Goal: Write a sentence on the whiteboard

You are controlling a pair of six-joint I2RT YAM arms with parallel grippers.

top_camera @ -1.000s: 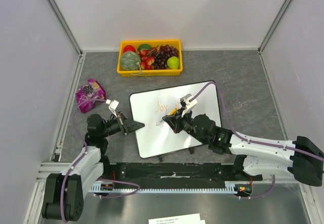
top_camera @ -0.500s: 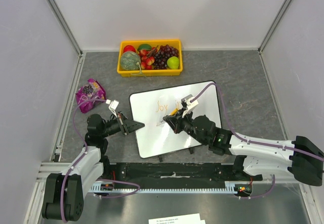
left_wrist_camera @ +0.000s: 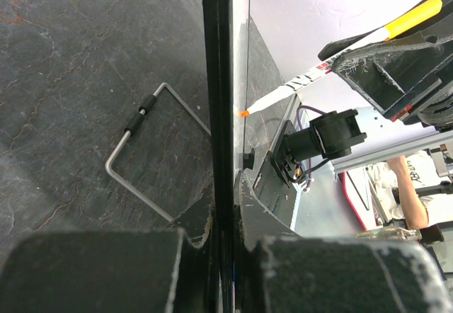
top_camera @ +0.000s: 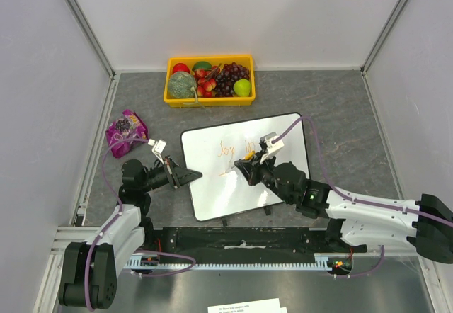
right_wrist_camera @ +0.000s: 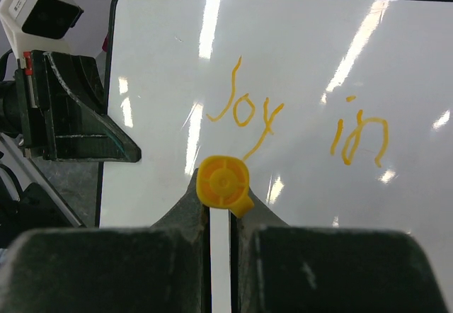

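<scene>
Left tool (top_camera: pixel 188 175) clamped on left edge of whiteboard (top_camera: pixel 233 196), jaws pinching thin black frame. Right tool (top_camera: pixel 249 168) closed around marker (right_wrist_camera: pixel 223 183), yellow end toward wrist camera, orange tip angled down to board surface below lettering. Whiteboard stands mid-table, slightly skewed, on grey table (top_camera: pixel 340 107). Sentence (top_camera: pixel 228 148) in orange on board's upper half, reads "Joy in". Further left, purple snack bag (top_camera: pixel 126 132). At far edge, yellow fruit tray (top_camera: pixel 209 103) holding dark grapes (top_camera: pixel 228 79) among other fruit.
</scene>
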